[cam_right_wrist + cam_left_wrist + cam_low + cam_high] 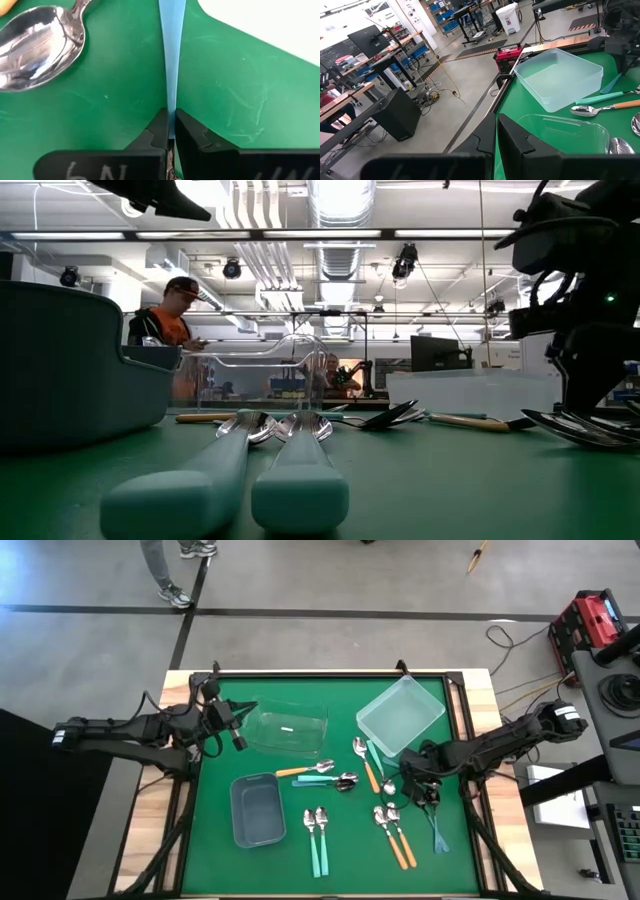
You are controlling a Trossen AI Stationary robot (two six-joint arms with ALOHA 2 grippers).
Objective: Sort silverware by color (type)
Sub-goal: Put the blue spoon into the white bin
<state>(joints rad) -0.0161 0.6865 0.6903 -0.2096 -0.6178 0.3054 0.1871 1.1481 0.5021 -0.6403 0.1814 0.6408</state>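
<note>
Spoons with shiny bowls lie across the green mat. An orange one (300, 770) and a teal one (330, 781) are mid-table. Two teal spoons (318, 835) lie side by side toward the near edge, with two orange spoons (397, 838) to their right. A teal and orange pair (369, 762) lies beside the pale bin. My right gripper (428, 796) is down at the mat on the right, shut on a blue-handled spoon (438, 830). My left gripper (240, 718) hovers shut at the clear bin's left end, holding nothing. My right gripper pinches the blue spoon's slim handle (170, 100) between its two fingers (159, 131), which come down from above and close on its narrow sides. The handle runs straight out from the fingertips over the mat and widens toward its free end. I cannot tell whether it is lifted.
Three bins stand on the mat: a clear one (285, 728) far left of centre, a pale translucent one (400, 715) far right, and a grey-blue one (257, 810) near left. A spoon bowl (40, 42) lies close beside the held handle. A person (170, 315) stands beyond the table.
</note>
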